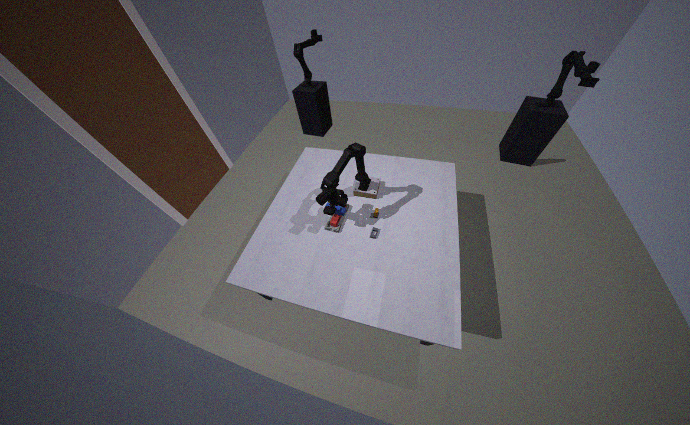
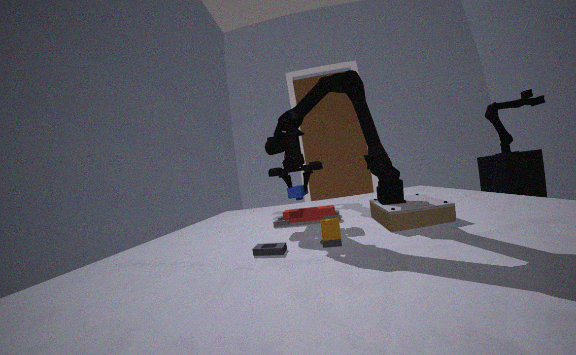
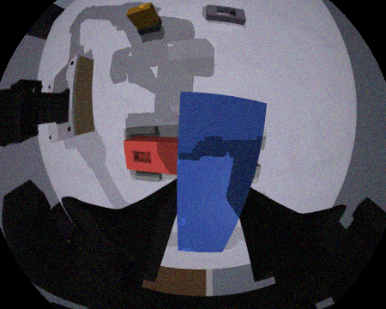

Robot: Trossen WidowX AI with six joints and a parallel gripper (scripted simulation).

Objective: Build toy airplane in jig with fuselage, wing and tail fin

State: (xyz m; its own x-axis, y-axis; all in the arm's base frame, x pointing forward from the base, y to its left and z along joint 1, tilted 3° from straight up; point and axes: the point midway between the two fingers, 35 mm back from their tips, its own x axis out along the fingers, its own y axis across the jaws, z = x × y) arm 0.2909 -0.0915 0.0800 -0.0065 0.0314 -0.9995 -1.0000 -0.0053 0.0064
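Note:
My gripper (image 2: 297, 189) (image 3: 208, 184) is shut on the blue wing (image 1: 340, 210) (image 2: 295, 192) (image 3: 219, 124). It holds the wing level above the fuselage, with a gap below it in the exterior view. The wing's tab points down. The red fuselage (image 1: 334, 221) (image 2: 309, 214) (image 3: 163, 150) lies in the grey cradle (image 2: 281, 224) (image 3: 142, 130). In the wrist view the wing crosses the fuselage and hides its middle and far end; one socket shows near the end toward the arm's base. The yellow tail fin (image 1: 376, 211) (image 2: 330, 228) (image 3: 143, 16) stands upright in a small dark holder (image 2: 332, 243) (image 3: 150, 29).
An empty dark grey holder (image 1: 375, 232) (image 2: 270, 252) (image 3: 238, 18) lies near the tail fin, farther from the arm's base. The arm's wooden base block (image 1: 364, 193) (image 2: 422, 219) (image 3: 83, 94) stands behind the cradle. Two other arms stand on black pedestals off the table.

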